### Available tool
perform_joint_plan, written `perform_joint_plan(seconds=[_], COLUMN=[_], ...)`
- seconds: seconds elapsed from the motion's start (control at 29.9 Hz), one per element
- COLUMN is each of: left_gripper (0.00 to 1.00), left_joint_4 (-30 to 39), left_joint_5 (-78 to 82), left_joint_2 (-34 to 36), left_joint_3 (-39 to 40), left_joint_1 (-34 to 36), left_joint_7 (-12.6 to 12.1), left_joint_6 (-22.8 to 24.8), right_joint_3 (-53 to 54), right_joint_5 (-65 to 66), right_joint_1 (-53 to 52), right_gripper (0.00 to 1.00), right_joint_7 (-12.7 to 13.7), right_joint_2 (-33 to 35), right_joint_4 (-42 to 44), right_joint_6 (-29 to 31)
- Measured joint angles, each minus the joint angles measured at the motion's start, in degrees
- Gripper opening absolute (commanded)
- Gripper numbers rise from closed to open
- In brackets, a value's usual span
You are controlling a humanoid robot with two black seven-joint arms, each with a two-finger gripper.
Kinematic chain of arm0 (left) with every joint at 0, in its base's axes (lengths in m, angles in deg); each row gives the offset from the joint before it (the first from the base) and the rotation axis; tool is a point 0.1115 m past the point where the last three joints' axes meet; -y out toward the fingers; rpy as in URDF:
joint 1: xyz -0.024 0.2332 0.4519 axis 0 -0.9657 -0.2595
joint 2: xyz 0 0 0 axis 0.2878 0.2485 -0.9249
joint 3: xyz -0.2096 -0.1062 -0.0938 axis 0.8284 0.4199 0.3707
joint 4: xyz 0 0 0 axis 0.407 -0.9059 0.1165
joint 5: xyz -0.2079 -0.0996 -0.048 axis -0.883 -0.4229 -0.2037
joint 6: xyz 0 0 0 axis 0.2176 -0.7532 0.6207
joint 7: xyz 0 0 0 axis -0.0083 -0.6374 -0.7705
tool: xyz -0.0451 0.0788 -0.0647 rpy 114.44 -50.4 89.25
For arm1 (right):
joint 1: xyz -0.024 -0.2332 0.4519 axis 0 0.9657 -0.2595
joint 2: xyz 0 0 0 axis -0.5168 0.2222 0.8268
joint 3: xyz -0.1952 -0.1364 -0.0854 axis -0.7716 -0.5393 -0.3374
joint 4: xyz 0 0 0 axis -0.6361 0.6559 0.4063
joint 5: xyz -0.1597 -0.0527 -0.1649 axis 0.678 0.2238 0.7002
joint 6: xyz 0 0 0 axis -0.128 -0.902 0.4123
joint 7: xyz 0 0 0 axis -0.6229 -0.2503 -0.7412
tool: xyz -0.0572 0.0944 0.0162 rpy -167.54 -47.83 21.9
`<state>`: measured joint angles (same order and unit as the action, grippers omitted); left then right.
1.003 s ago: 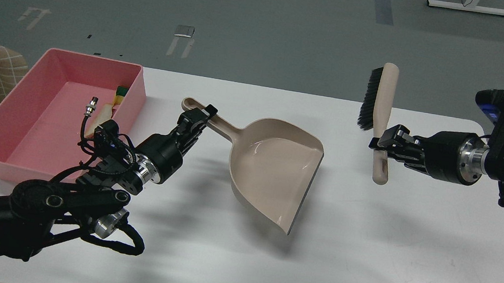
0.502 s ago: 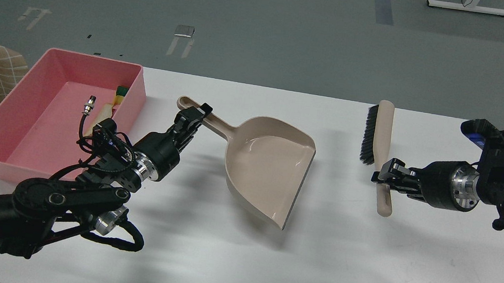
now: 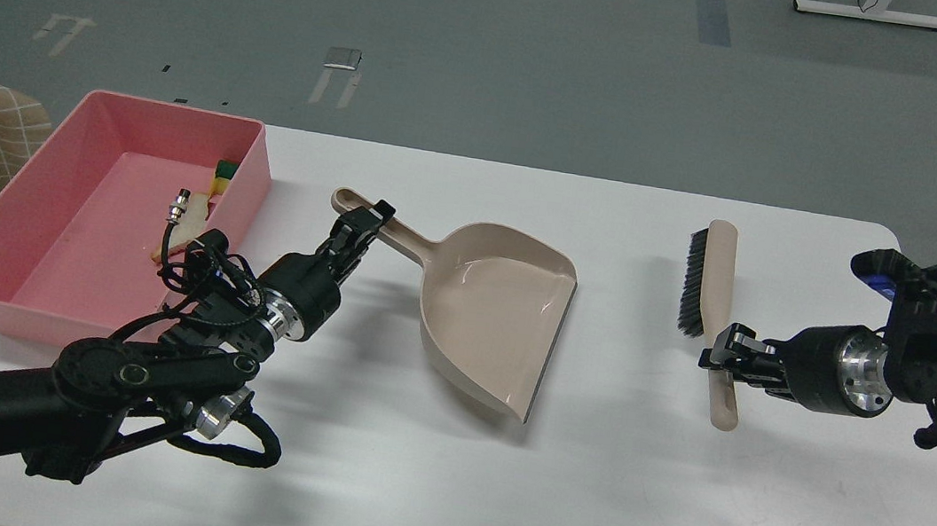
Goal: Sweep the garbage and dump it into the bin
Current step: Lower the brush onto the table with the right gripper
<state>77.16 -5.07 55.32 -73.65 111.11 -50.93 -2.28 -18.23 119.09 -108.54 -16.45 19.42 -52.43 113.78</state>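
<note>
Compared with a second ago, the brush (image 3: 709, 284) and the dustpan (image 3: 487, 319) are both lower, close to the white table (image 3: 671, 502). The right gripper (image 3: 723, 359) clamps the brush handle; the left gripper (image 3: 361, 227) grips the dustpan handle. The garbage (image 3: 209, 191) lies inside the pink bin (image 3: 6, 242) at the table's left end, partly hidden by a cable connector, so the white bread slice probably continues behind it; the yellow sponge with green backing rests against the bin wall.

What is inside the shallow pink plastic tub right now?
In the pink tub, near its right wall, lie a yellow sponge piece with green backing and a white bread slice. The left arm's cable and connector partly cover the bread; the near right corner is hidden.
</note>
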Motion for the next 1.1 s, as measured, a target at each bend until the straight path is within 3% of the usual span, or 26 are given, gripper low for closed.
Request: perform_joint_plan(seconds=[0.67, 1.04, 1.07, 1.1], left_gripper=[0.00, 0.00, 0.02, 0.10], left_joint_4=[-4.6, -5.3, -5.3, -5.3], left_joint_5=[0.0, -0.2, -0.2, -0.3], left_joint_2=[-3.9, -4.5, -4.5, -4.6], left_joint_3=[-0.1, -0.1, -0.1, -0.1], left_joint_1=[-0.2, -0.2, -0.2, -0.2], left_joint_7=[0.1, -0.1, -0.1, -0.1], left_joint_6=[0.0, 0.0, 0.0, 0.0], right_joint_3=[-0.4, -0.3, -0.3, -0.3], right_joint_5=[0.0, 0.0, 0.0, 0.0], right_joint_1=[1.6, 1.6, 1.5, 1.4], right_gripper=[0.14, 0.27, 0.30, 0.31], right_joint_7=[0.0, 0.0, 0.0, 0.0], right_joint_2=[-0.2, -0.4, -0.4, -0.4], right_joint_4=[1.4, 1.6, 1.6, 1.6], right_joint_6=[0.0, 0.0, 0.0, 0.0])
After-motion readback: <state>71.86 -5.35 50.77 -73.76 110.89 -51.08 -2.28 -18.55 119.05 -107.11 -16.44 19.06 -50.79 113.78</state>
